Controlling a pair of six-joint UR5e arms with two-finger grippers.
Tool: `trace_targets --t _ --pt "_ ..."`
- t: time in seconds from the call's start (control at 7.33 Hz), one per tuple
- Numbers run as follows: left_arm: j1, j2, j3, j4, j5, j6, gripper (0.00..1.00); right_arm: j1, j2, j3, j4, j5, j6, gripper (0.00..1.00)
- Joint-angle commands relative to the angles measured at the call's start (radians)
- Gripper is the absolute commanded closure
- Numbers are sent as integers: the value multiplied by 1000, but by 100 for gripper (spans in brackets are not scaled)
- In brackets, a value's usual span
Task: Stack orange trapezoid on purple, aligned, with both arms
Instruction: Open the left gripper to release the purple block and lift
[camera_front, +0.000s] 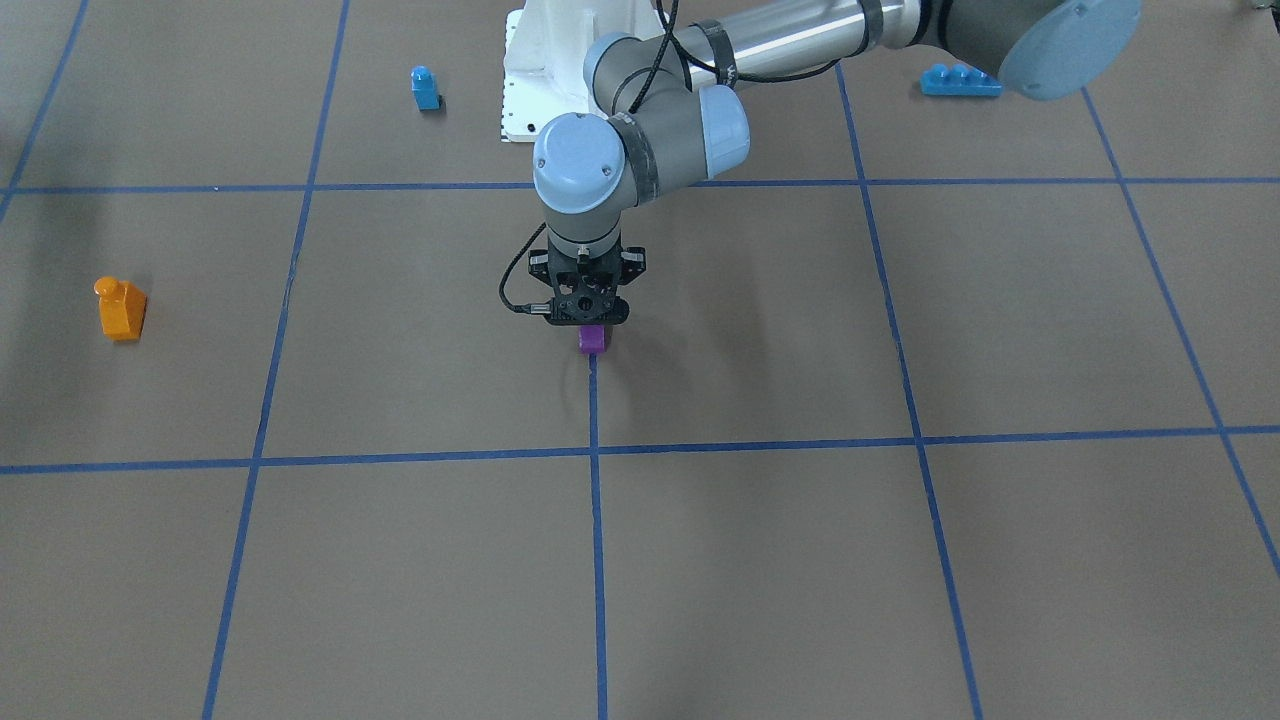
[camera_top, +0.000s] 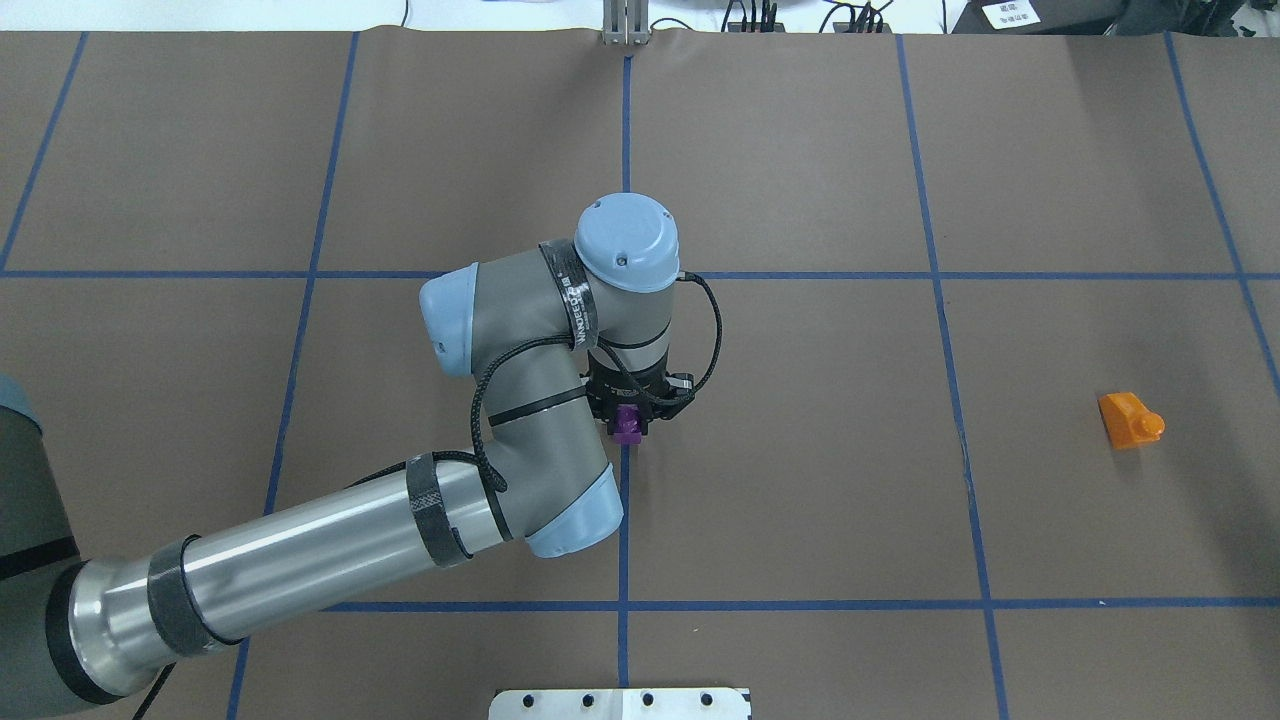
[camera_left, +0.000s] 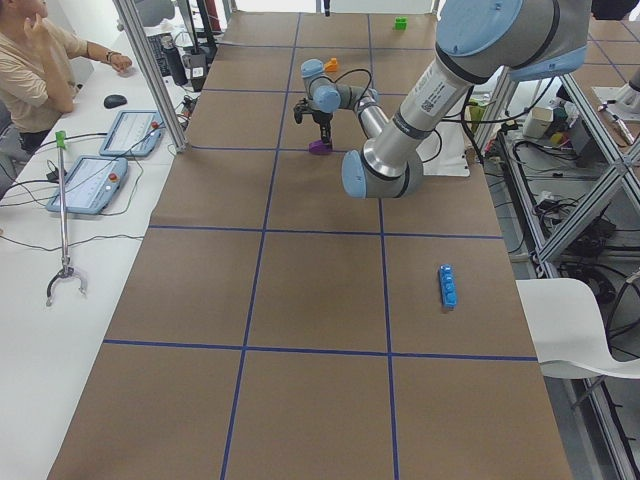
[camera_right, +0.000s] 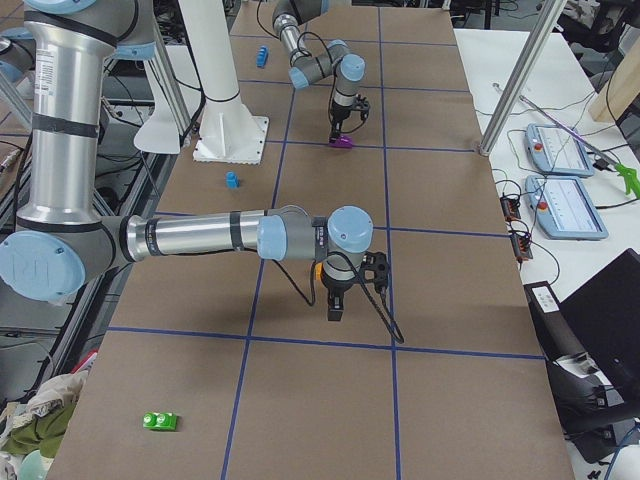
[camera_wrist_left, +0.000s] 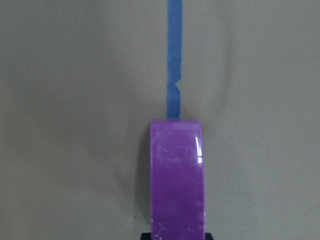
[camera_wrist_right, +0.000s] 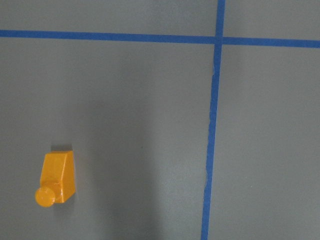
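Note:
The purple block (camera_front: 592, 340) is at the table's middle, on a blue tape line, low at the table surface. My left gripper (camera_front: 590, 325) stands straight above it and is opening around it; it also shows in the overhead view (camera_top: 628, 425) and fills the lower middle of the left wrist view (camera_wrist_left: 176, 180). The orange trapezoid (camera_top: 1130, 420) lies alone on the table on my right side, stud pointing sideways, and shows in the right wrist view (camera_wrist_right: 56, 179). My right gripper (camera_right: 335, 310) shows only in the exterior right view, pointing down; I cannot tell whether it is open.
A small blue single-stud block (camera_front: 425, 88) and a long blue brick (camera_front: 958, 80) lie near the white base pedestal (camera_front: 540, 70). A green block (camera_right: 160, 421) lies at the near end in the exterior right view. An operator (camera_left: 40, 70) sits beside the table.

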Motion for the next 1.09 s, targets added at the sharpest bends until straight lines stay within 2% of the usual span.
trace_targets --t 0.0,0.27,0.55,0.95 --pt "8 -1 -1 -9 10 -2 0 0 0 1 0 0 0 0" --pt "-15 -1 -35 -11 10 -22 0 -3 5 1 0 -2 2 0" --pt "-93 8 -115 6 7 -23 0 -6 14 -3 0 -6 0 0" --pt "-127 22 -120 6 8 -23 0 -6 14 0 0 -2 3 0"
